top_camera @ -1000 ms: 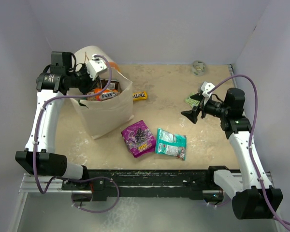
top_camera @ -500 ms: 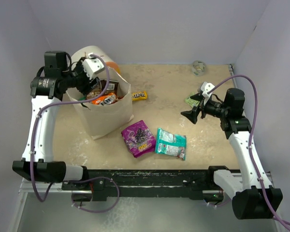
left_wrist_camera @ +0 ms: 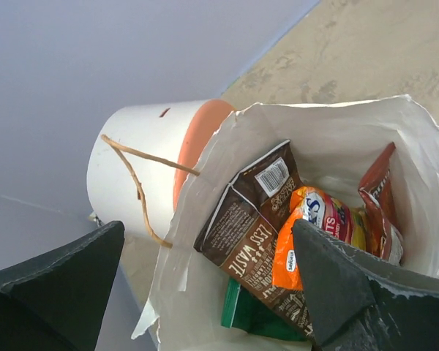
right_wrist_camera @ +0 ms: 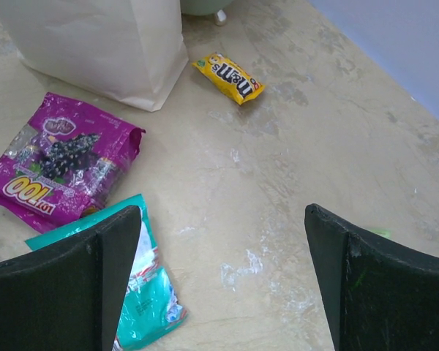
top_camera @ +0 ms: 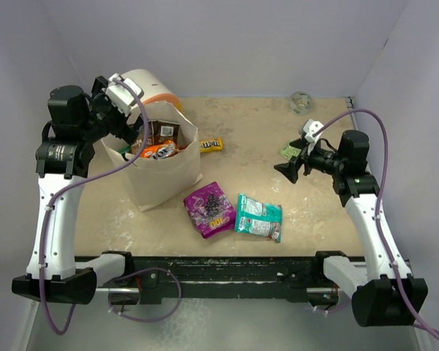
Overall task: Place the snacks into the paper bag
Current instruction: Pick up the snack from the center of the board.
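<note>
- From above: the paper bag (top_camera: 168,175) is stood on the bench (top_camera: 278,124) (left pincer (top_camera: 126,130) above its mouth).
- Left wrist: jaws are spread wide, empty; a brown packet (left_wrist_camera: 252,219) is seen inside the bag.
- Right wrist: the right pincer (right_wrist_camera: 219,219) is spread too; purple packet (right_wrist_camera: 62,161) and yellow candy bag (right_wrist_camera: 228,78) are seen outside.

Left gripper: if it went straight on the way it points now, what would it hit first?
Most likely the back wall, beyond the paper bag; the left gripper, open, points nearly level over its mouth. Depth is hard to judge.
</note>
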Action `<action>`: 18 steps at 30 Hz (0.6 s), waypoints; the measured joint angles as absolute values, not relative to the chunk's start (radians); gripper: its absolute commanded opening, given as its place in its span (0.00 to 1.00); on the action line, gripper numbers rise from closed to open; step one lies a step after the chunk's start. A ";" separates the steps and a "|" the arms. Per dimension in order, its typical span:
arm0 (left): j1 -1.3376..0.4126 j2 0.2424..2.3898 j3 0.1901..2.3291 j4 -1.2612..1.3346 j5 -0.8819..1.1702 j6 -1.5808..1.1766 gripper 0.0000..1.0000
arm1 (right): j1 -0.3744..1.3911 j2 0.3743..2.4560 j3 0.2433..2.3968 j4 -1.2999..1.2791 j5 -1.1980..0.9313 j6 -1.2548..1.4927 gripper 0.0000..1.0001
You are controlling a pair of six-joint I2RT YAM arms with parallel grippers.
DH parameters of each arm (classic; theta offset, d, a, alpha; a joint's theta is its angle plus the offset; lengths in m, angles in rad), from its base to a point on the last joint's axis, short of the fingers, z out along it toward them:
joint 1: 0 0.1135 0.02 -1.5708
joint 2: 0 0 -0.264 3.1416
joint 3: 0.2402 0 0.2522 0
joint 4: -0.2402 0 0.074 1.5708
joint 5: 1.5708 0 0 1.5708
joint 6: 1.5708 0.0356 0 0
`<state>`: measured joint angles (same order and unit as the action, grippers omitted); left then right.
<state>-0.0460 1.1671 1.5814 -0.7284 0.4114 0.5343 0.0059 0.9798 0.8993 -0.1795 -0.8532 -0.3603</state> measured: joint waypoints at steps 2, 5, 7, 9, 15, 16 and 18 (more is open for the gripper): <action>-0.046 1.168 1.568 -0.706 0.388 0.502 0.99 | 0.010 1.009 0.914 -0.182 -0.849 -0.359 0.94; -0.046 1.168 1.555 -0.696 0.361 0.458 0.99 | 0.027 1.060 0.933 -0.183 -0.817 -0.358 0.93; -0.046 1.166 1.555 -0.691 0.349 0.432 0.99 | 0.045 1.089 0.942 -0.183 -0.771 -0.358 0.93; -0.046 1.161 1.553 -0.683 0.346 0.417 0.99 | 0.060 1.114 0.952 -0.186 -0.716 -0.358 0.93; -0.046 1.109 1.531 -0.655 0.356 0.376 0.99 | 0.074 1.232 1.053 -0.204 -0.499 -0.342 0.90; -0.046 1.099 1.527 -0.650 0.360 0.371 0.99 | 0.071 1.259 1.071 -0.205 -0.462 -0.331 0.90; -0.046 1.081 1.523 -0.644 0.370 0.357 0.99 | 0.064 1.311 1.095 -0.207 -0.412 -0.311 0.89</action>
